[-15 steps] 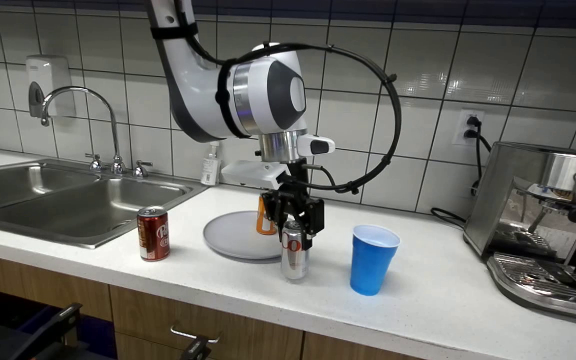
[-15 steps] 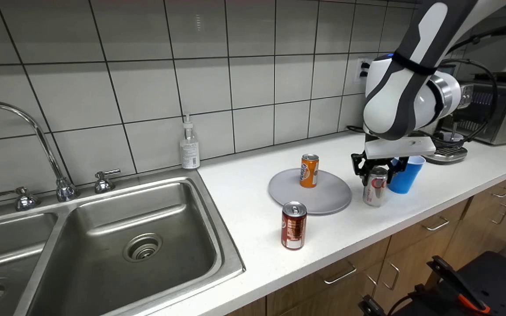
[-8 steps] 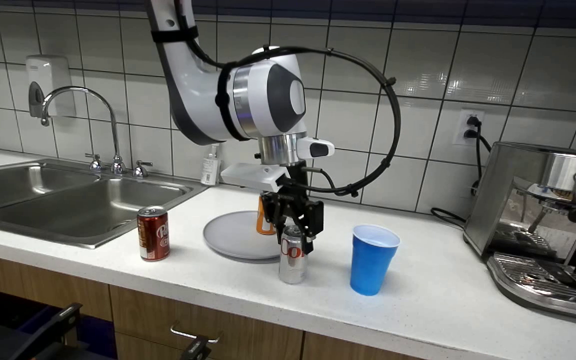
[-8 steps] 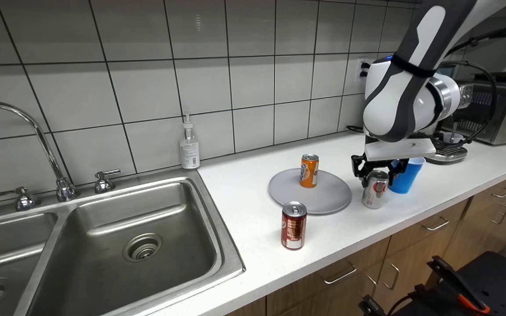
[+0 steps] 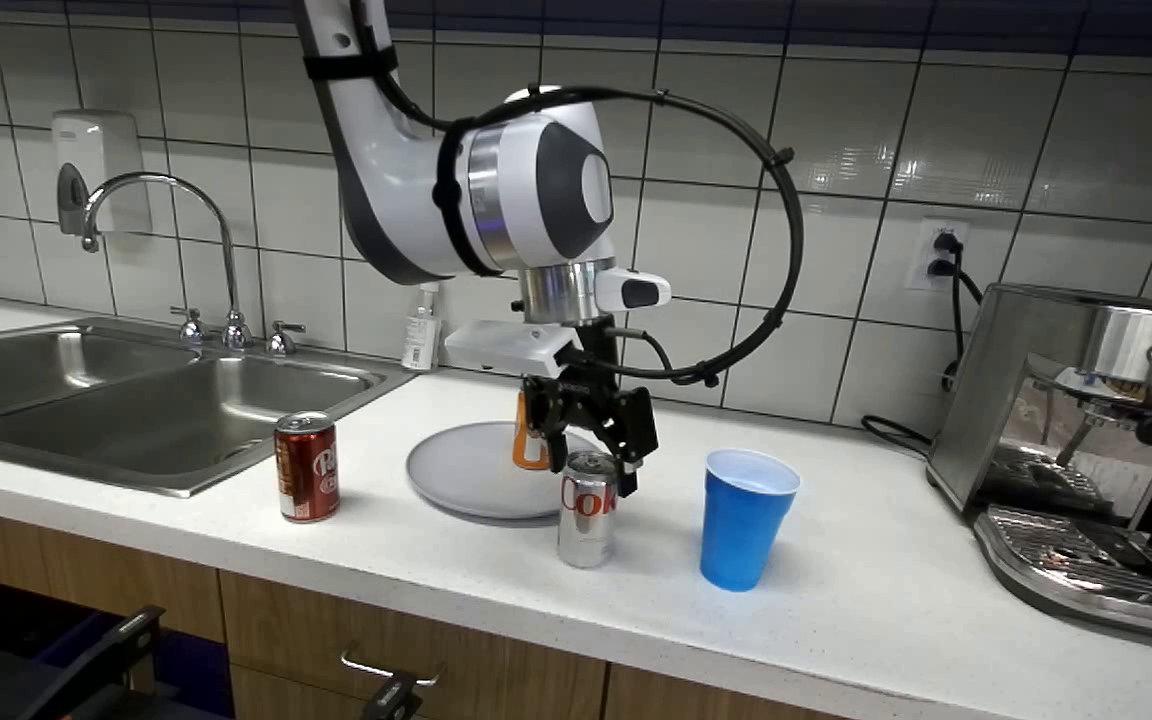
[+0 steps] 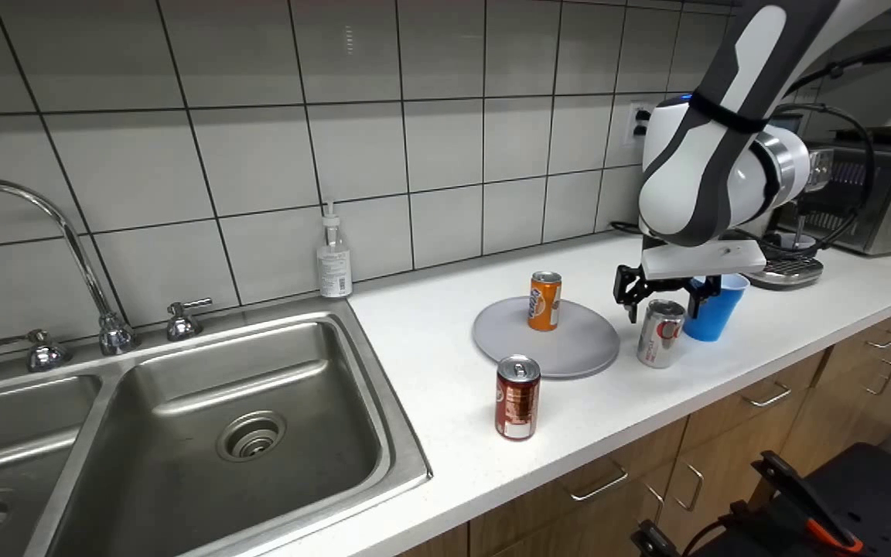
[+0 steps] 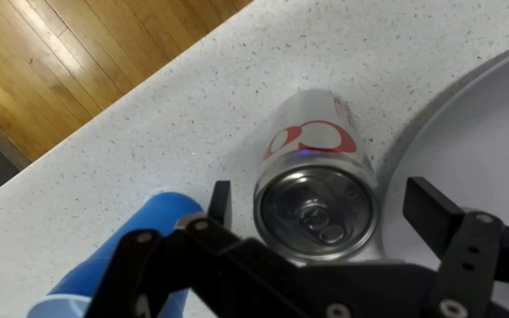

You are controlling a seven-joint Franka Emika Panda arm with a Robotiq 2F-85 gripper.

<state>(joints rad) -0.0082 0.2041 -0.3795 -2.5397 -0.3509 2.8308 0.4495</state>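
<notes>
A silver Coke can (image 5: 586, 525) stands upright on the white counter, just in front of the grey plate's edge. My gripper (image 7: 318, 206) is open over its top, with one finger on either side. In the wrist view a gap shows between the can's lid (image 7: 316, 214) and each of the fingers (image 7: 429, 212), so nothing is held. Both exterior views show the gripper (image 6: 663, 311) pointing down with the can beneath it. Beside the can is a blue cup (image 5: 746, 525), partly covered by a finger in the wrist view.
An orange can (image 6: 544, 302) stands on the round grey plate (image 6: 492, 333). A dark red Dr Pepper can (image 5: 307, 468) is nearer the steel sink (image 5: 176, 480). A coffee machine (image 5: 1106, 440) occupies one end. The counter's front edge runs close to the silver can.
The silver can has come down slightly and stays standing on the counter. My jaws have spread off its sides, and the gripper has risen a little from half a second ago.
</notes>
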